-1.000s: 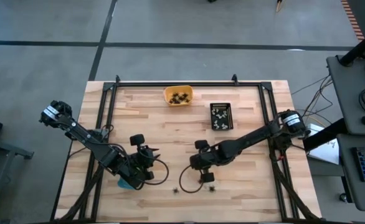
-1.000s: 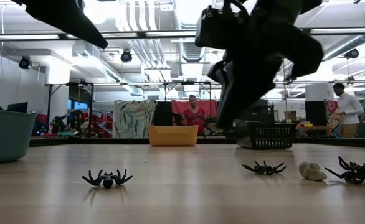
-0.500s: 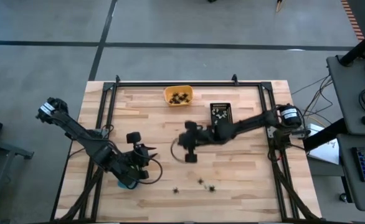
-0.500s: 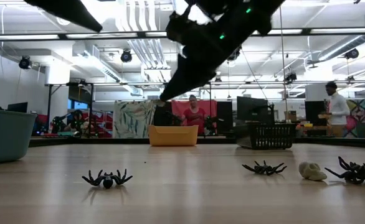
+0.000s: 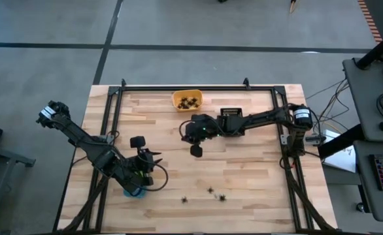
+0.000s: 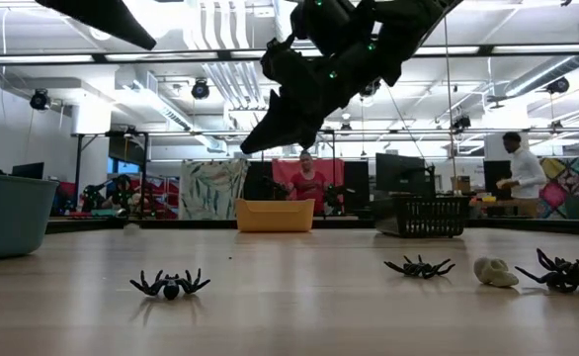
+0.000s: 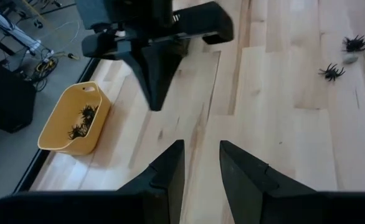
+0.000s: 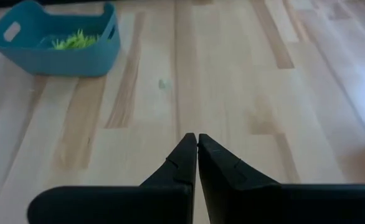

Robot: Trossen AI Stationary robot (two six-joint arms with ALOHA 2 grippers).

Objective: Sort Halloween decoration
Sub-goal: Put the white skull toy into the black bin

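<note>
Black plastic spiders lie loose near the table's front edge: three of them, the left spider (image 6: pixel 170 284) alone, the middle spider (image 6: pixel 420 266) well apart from it, and the right spider (image 6: pixel 567 272) farther along the same edge. Between the middle and right spiders sits one whitish trinket (image 6: pixel 494 272), just beside the right one. All three spiders lie flat with legs spread; which way each body points cannot be told. More black spiders sit in the orange tray (image 5: pixel 187 100) at the middle of the table's back edge; their number cannot be counted. Lime-green pieces (image 8: pixel 75 40) lie in a heap inside the blue tray (image 8: pixel 48 38) near the table's front left corner, and one small pale bit (image 8: pixel 163 83) rests on the bare wood just beside that tray. Whitish pieces fill the black tray (image 5: pixel 232 121), toward the back right.

Above the table's middle, in front of the orange tray, the right gripper (image 5: pixel 195 149) hangs with its fingers pressed together on nothing. The left gripper (image 7: pixel 200 168) hovers by the blue tray, its fingers slightly parted with nothing between them.
</note>
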